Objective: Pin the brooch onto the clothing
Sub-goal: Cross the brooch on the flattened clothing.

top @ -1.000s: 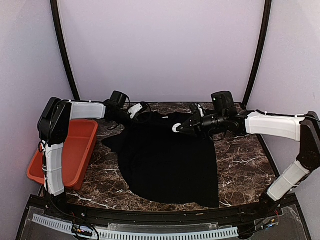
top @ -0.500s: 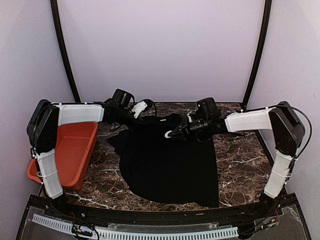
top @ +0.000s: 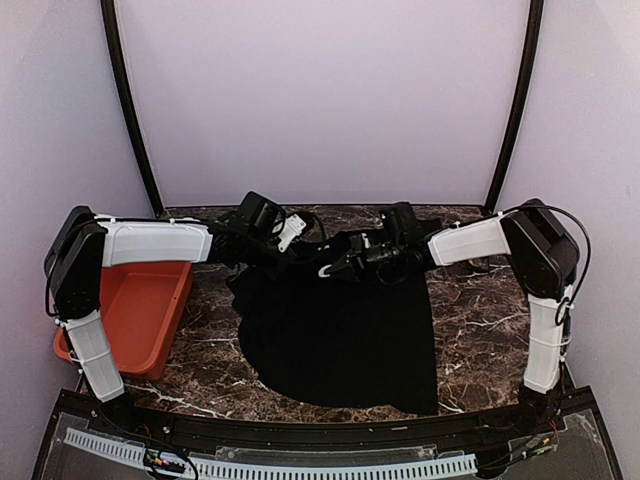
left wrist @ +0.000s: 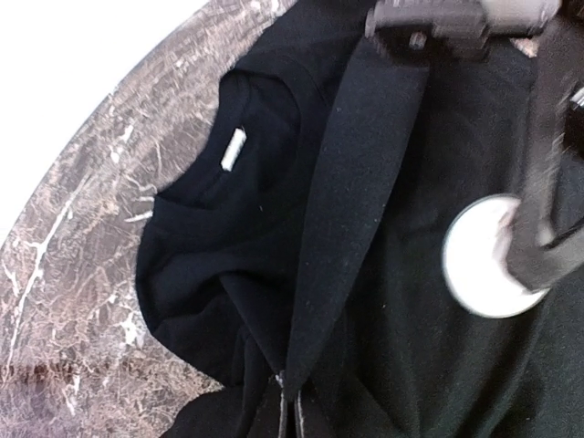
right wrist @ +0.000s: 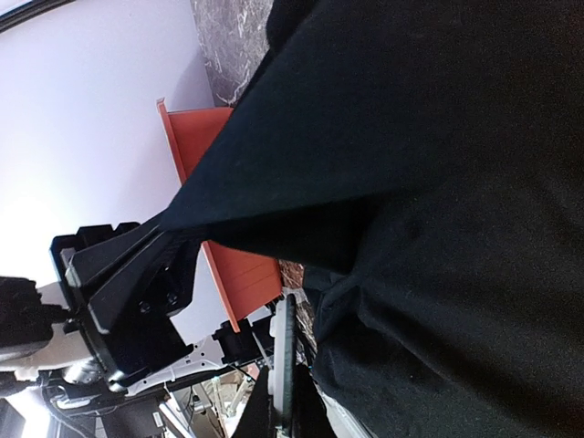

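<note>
While the clothing (top: 340,330) lay spread across the middle of the counter (top: 480,330), hem toward the near edge and collar toward the far edge, both arms reached in over the collar end. The left gripper (right wrist: 160,242) was closed on a pinch of the black fabric. It held that pinch lifted off the counter as a taut ridge that widened away from the fingertips. The neck opening, with a small white label (left wrist: 234,148) inside it, lay just beside this ridge.

The right gripper (top: 335,268) was closed on the brooch (left wrist: 488,269), a round white disc. In the right wrist view the disc appeared edge-on between the fingers. The brooch was held near the raised ridge, over the upper part of the clothing. Whether it touched the fabric could not be determined from any view.

An orange bin (top: 135,300) sat at the left edge of the counter, apart from the clothing.
</note>
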Controlling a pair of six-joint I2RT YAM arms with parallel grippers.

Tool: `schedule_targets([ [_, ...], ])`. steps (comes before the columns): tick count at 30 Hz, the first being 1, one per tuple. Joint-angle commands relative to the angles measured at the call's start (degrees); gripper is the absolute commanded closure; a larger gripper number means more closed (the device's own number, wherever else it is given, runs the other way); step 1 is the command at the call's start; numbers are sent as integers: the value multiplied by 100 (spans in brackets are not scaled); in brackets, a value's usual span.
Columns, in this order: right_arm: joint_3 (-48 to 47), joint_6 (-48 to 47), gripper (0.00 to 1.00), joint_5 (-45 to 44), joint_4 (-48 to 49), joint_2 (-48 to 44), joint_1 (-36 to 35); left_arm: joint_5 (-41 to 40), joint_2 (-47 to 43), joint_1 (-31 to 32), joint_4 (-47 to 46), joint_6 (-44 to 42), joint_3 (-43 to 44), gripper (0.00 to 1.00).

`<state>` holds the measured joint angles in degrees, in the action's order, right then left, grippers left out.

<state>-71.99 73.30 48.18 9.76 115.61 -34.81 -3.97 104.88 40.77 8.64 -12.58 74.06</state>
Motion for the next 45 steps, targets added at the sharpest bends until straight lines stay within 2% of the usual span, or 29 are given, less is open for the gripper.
schedule_targets([
  [1,-146,154,100,77,327,212,1,-68,-476,120,87,137,-161,99],
  [21,-138,752,100,293,977,364,-123,132,-465,650,51,-274,-324,99],
  [35,300,845,100,247,1252,48,-131,-969,-270,681,124,-135,-178,99],
  [45,195,935,100,256,1282,93,-131,-661,-266,693,162,-211,-189,99],
])
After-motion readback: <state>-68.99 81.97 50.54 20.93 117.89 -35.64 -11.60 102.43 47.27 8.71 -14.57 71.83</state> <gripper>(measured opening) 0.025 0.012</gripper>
